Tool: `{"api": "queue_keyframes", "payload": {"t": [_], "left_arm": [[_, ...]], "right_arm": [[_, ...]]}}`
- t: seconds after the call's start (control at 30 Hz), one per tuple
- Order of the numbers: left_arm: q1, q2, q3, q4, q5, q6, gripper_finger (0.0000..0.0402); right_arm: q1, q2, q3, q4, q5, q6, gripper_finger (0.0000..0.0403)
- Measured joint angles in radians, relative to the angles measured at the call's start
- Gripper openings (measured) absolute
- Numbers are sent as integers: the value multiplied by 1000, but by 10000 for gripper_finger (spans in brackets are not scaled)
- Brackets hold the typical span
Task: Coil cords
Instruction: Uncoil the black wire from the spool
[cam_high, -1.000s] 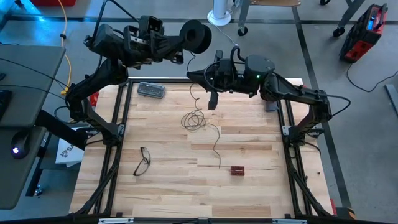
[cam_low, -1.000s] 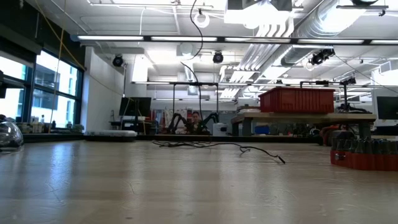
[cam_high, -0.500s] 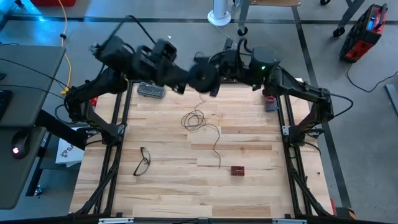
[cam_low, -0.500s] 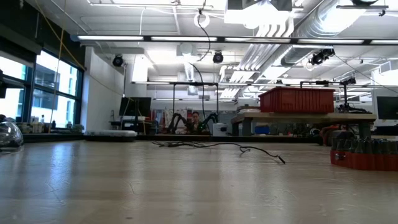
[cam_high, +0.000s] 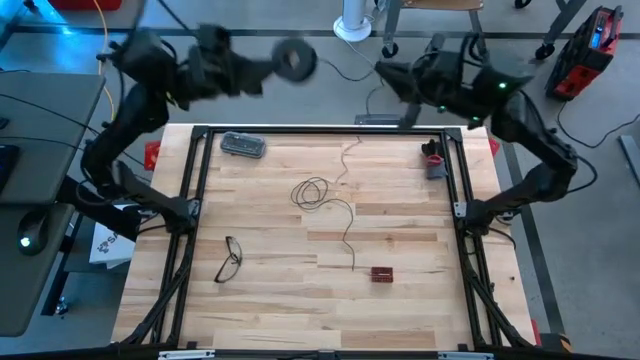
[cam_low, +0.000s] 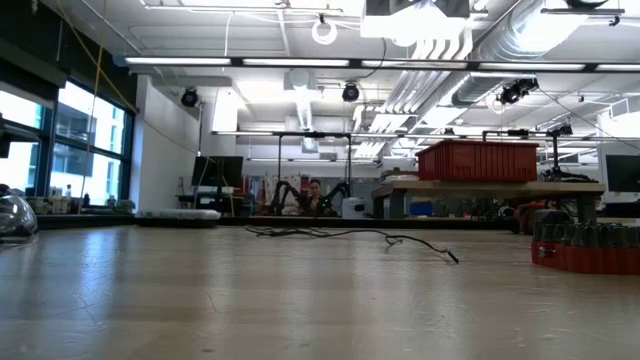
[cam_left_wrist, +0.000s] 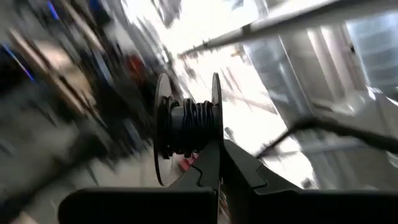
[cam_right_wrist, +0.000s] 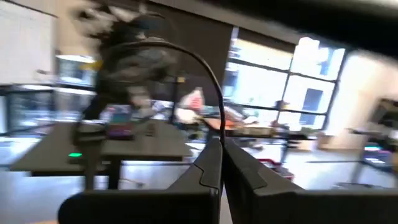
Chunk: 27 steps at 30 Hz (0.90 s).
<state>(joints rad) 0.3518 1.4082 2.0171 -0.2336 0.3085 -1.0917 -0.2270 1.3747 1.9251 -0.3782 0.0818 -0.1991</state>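
The thin dark wire lies partly in a loose coil (cam_high: 313, 192) on the wooden table, with a free tail running toward the near side (cam_high: 350, 245). It also shows in the low view (cam_low: 320, 233). My left gripper (cam_high: 262, 70) is raised beyond the table's far left corner, shut on the small black reel (cam_high: 293, 60), which has wire wound on its core (cam_left_wrist: 189, 127). My right gripper (cam_high: 385, 72) is raised beyond the far edge, shut on a strand of the wire (cam_right_wrist: 214, 74). My left gripper pinches the reel between its two fingers at the rim of one flange (cam_left_wrist: 215, 134). The reel stands out beyond the fingertips, lifted clear of the table. My right gripper pinches the wire (cam_right_wrist: 219, 135) between its two fingers. The strand arcs away from the fingertips in a slack curve, clear of the table.
Black-framed eyeglasses (cam_high: 229, 260) lie near the left side, a small red block (cam_high: 381, 273) lies near the front middle, a grey case (cam_high: 243, 145) lies at the far left, and a small dark object (cam_high: 432, 160) sits at the far right. A black frame edges the table.
My left gripper swung the reel down toward the table's far middle, then back up toward the far left. My right gripper rose from above the far middle of the table and moved beyond the far edge. The coil on the table stayed put.
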Motion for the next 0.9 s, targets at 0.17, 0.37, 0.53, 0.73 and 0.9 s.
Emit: {"api": "queue_keyframes", "payload": {"t": [0.17, 0.37, 0.53, 0.73, 0.9], "left_arm": [[97, -8, 1, 73, -89, 61, 0], [133, 47, 1, 305, -74, -88, 0], [99, 99, 1, 450, -22, -245, 0], [7, 134, 1, 431, 104, -403, 0], [-99, 132, 1, 378, 160, -395, 0]], "right_arm": [[66, -1, -3, -22, -103, 53, 0], [147, 86, -4, -5, -121, 63, 0], [165, 206, -5, 54, -164, 68, 0], [94, 311, -6, 66, -143, 45, 0], [4, 314, -6, 61, -190, 81, 0]]}}
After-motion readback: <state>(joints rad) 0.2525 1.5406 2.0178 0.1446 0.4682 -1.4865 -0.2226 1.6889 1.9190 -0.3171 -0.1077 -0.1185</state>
